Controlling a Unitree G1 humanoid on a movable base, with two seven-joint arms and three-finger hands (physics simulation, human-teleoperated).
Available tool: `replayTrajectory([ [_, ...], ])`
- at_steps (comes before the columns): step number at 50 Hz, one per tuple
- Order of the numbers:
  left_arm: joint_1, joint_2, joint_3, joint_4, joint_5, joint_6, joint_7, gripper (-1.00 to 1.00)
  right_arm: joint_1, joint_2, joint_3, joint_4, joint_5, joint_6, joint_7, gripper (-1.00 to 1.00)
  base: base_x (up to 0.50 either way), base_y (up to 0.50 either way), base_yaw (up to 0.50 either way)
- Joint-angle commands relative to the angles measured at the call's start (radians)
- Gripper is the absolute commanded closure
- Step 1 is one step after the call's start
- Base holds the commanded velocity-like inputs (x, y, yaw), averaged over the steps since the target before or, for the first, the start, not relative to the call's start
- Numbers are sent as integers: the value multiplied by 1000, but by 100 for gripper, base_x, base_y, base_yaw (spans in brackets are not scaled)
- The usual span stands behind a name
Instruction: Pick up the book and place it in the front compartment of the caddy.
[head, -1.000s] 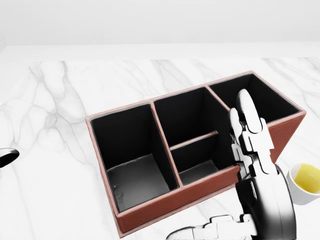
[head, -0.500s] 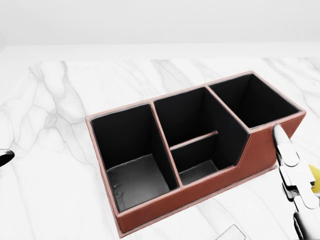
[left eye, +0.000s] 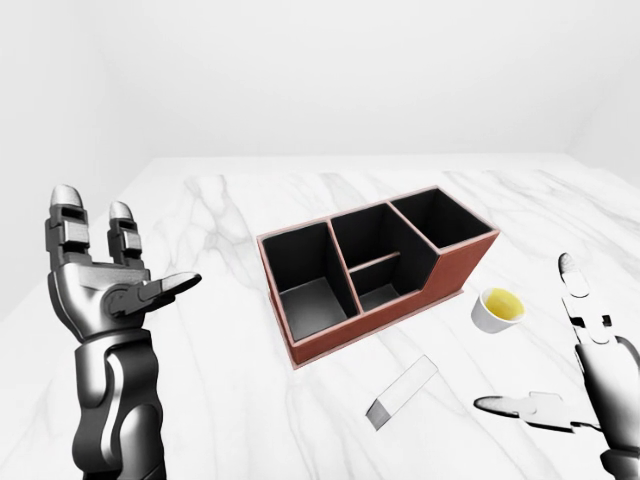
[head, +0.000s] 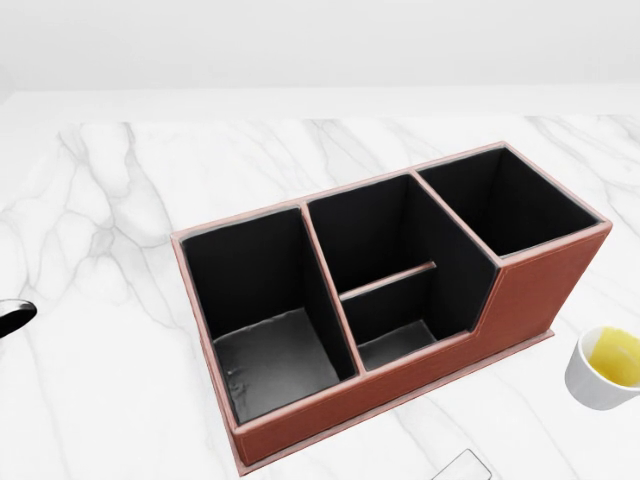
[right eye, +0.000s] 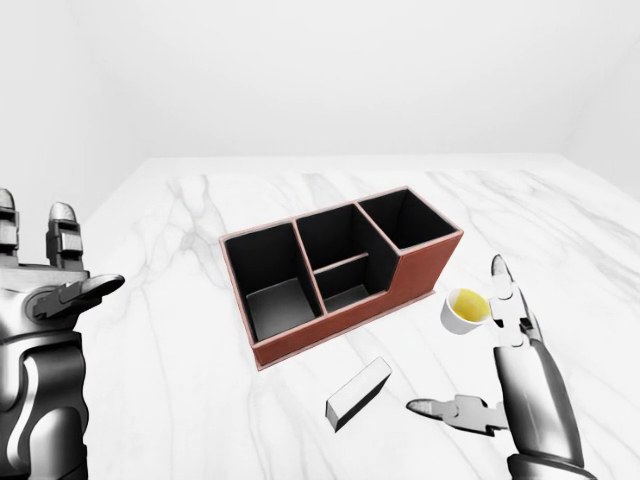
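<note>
Head view: the right robot hand (right eye: 480, 385), which stood over the caddy's right part a second ago, has been drawn out of that view; the camera itself is unmoved. The caddy (head: 520, 295) is now seen whole, all compartments dark and nothing lying in them.

The book (right eye: 357, 394) lies flat on the marble worktop (left eye: 220, 330), near the worktop's near edge and just apart from the caddy's long lower wall. It is untouched by either hand.

A white cup (left eye: 498, 308) of yellow liquid stands close to the caddy's right end, between caddy and right robot hand.

Right robot hand: spread wide, fingers up, thumb out toward the book, well short of it. Left robot hand (left eye: 100, 280): raised over the worktop's left side, fingers extended, holding nothing.

Bare marble lies round the book on all sides except toward the caddy.
</note>
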Motion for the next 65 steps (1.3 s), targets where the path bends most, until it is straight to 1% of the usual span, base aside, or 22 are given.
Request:
replayTrajectory([
  [1, -4, 3, 0, 10, 0, 0, 0, -100, -43, 0, -24, -2, -77, 2, 0, -100, 0, 0, 0],
  [6, -7, 6, 4, 11, -5, 0, 3, -100, -59, 0, 1, -2, -131, 2, 0, -100, 0, 0, 0],
  [12, -4, 5, 1, 8, -3, 0, 3, -100, -16, 0, 45, -2, -155, 2, 0, -99, 0, 0, 0],
  [18, -6, 7, 6, 9, -6, 0, 4, -100, 7, 0, 30, -2, -164, 2, 0, -100, 0, 0, 0],
  [22, -6, 6, 3, 15, -2, 0, 2, -100, 15, 0, 14, -2, -173, -29, 0, -99, 0, 0, 0],
  [25, -4, 3, -2, 18, 3, 0, -1, -100, 29, 0, 21, -2, -193, -54, 0, -100, 0, 0, 0],
  [29, -9, 2, -6, 29, 8, 0, -4, -100, 39, 0, 55, -2, -229, -42, 0, -100, 0, 0, 0],
  [33, -14, 4, -7, 47, 11, 0, -9, -100, 52, 0, 121, -2, -281, 2, 0, -100, 0, 0, 0],
  [37, -19, 7, -7, 57, 9, 0, -10, -100, 95, 0, 190, -2, -293, 2, 0, -100, 0, 0, 0],
  [41, -18, 5, -13, 70, 15, 0, -14, -100, 114, 0, 272, -2, -347, 2, 0, -100, 0, 0, 0],
  [47, -19, 3, -20, 82, 22, 0, -20, -100, 101, 0, 299, -2, -402, 2, 0, -100, 0, 0, 0],
  [52, -21, 3, -20, 91, 23, 0, -23, -100, 103, 0, 311, -2, -422, 2, 0, -100, 0, 0, 0],
  [58, -15, 1, -24, 81, 24, 0, -21, -100, 115, 0, 344, -2, -446, 2, 0, -99, 0, 0, 0],
  [65, -12, 0, -22, 73, 24, 0, -20, -100, 134, -47, 395, -2, -480, 2, 0, -100, 0, 0, 0],
])
